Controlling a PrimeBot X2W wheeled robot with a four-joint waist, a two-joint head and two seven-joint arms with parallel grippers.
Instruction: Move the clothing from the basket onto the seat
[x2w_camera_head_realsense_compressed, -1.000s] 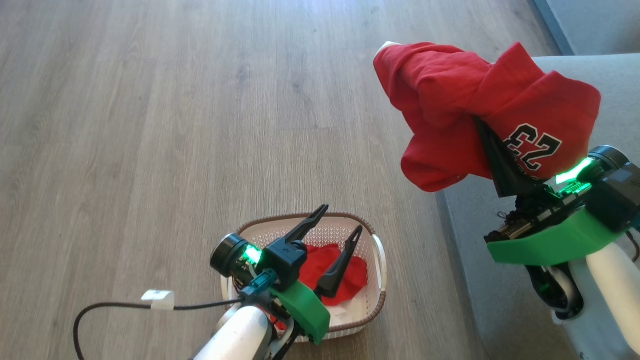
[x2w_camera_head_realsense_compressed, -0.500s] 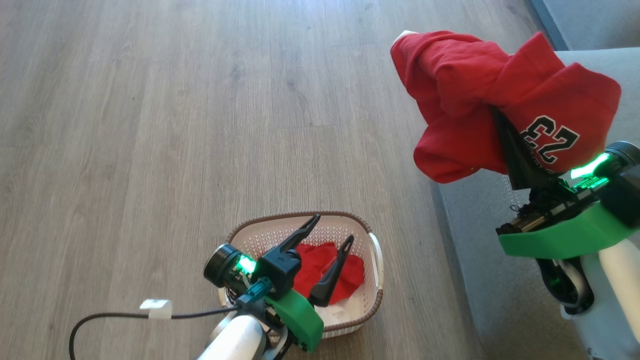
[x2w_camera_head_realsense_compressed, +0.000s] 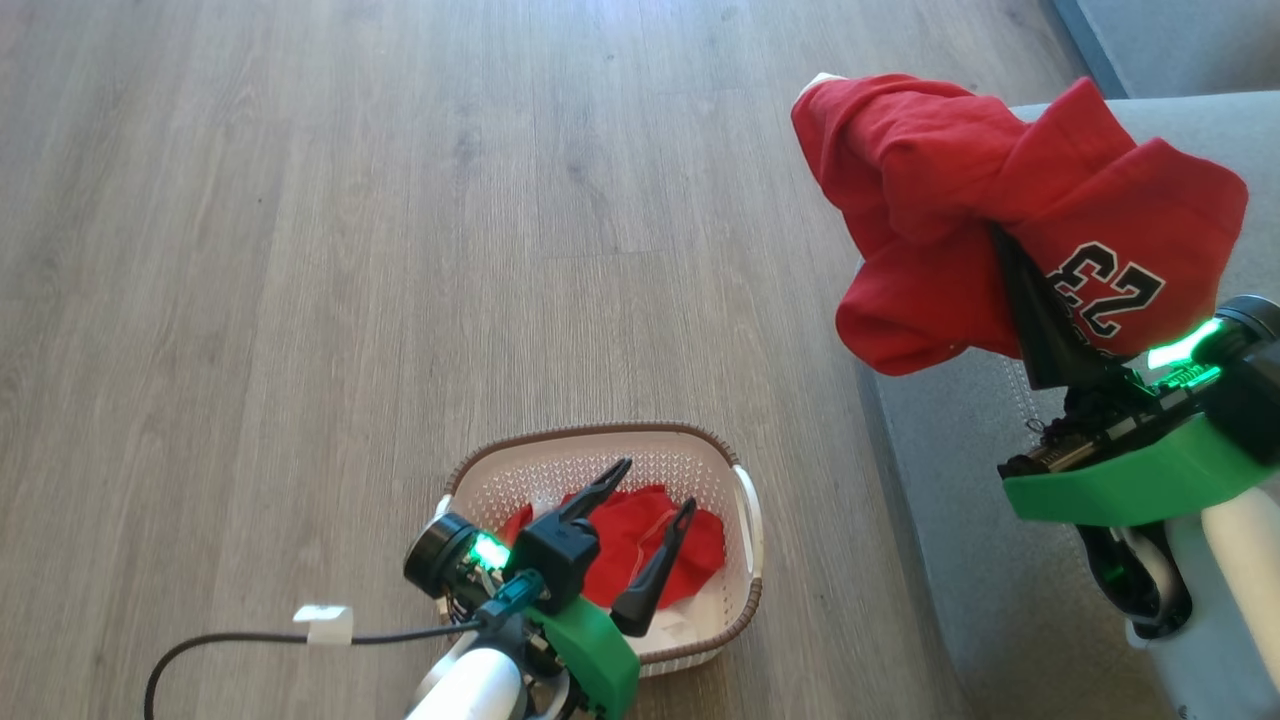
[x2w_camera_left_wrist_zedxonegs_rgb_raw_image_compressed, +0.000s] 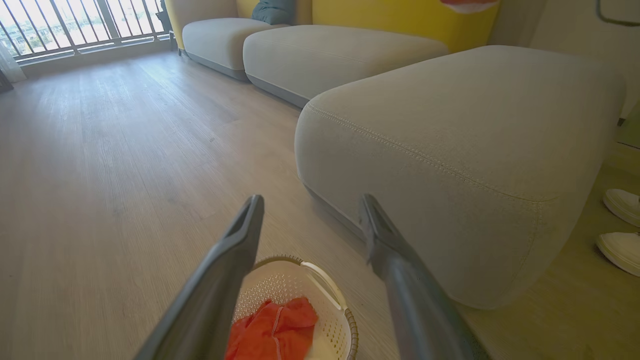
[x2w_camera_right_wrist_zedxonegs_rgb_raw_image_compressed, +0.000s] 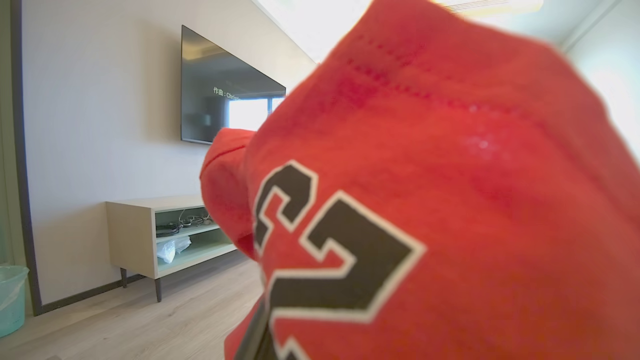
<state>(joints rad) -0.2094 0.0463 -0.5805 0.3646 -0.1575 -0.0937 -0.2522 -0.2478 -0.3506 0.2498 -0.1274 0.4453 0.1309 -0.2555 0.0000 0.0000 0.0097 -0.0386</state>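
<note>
1. Left gripper (x2w_camera_head_realsense_compressed: 657, 482): jaws spread wide, empty, above the basket's near side. It has sunk a little toward the basket over the last second.
2. Basket (x2w_camera_head_realsense_compressed: 600, 432): on the floor (x2w_camera_head_realsense_compressed: 300, 250), near the seat. Holds one crumpled red garment (x2w_camera_head_realsense_compressed: 640, 540).
3. Right gripper (x2w_camera_head_realsense_compressed: 1030, 310): raised, clenched on the jersey. Its fingertips are buried in cloth, so the pinch point is probably mid-fabric.
4. Jersey (x2w_camera_head_realsense_compressed: 1000, 190): "23" showing, draped over the fingers, out of the basket. It has been carried slightly further over the seat's edge, though the camera has shifted too.
5. Seat (x2w_camera_head_realsense_compressed: 960, 480): grey, beneath the jersey.

Status: jersey nearly delivered, not yet released; red garment still to fetch.
</note>
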